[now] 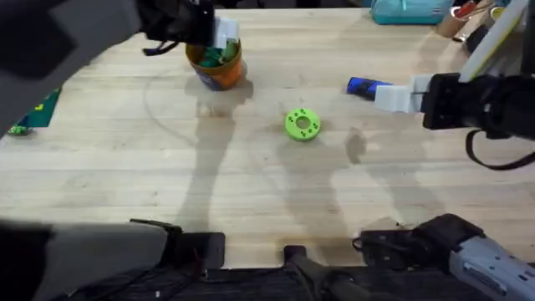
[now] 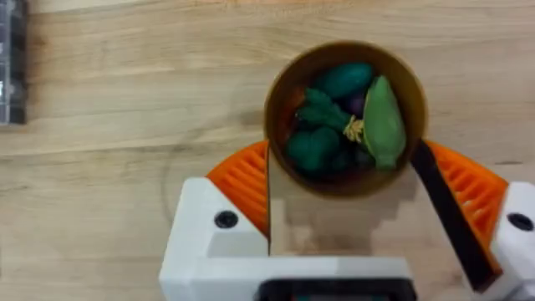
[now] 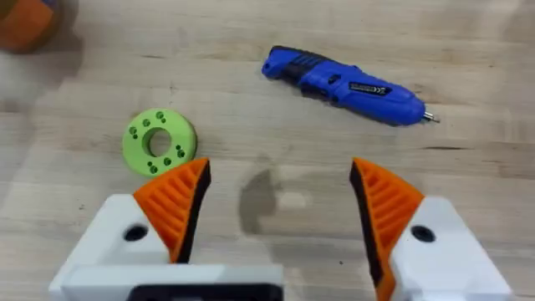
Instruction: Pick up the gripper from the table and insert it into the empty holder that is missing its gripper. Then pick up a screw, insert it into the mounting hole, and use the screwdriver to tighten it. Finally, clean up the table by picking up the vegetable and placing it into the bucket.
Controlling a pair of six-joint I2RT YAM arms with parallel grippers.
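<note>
The orange bucket (image 1: pixel 224 75) stands at the table's far left. My left gripper (image 1: pixel 219 38) hangs open just above it, and its orange fingers (image 2: pixel 242 180) straddle the bucket's rim (image 2: pixel 276 109). Inside lie green toy pieces, among them a vegetable (image 2: pixel 383 121) with a small yellow patch. The blue screwdriver (image 1: pixel 366 85) lies on the wood at the right, its bit (image 3: pixel 430 118) pointing away from the bucket. My right gripper (image 1: pixel 393 97) is open and empty beside it, with the screwdriver (image 3: pixel 343 81) ahead of its fingers (image 3: pixel 175 201). The loose gripper, the holder and the screw are out of view.
A round green disc with holes (image 1: pixel 302 124) lies mid-table, near my right gripper (image 3: pixel 280 201). A clear parts box (image 2: pixel 10 67) sits beside the bucket. A teal container (image 1: pixel 410 10) stands at the far edge, and a green item (image 1: pixel 33 113) at the left edge.
</note>
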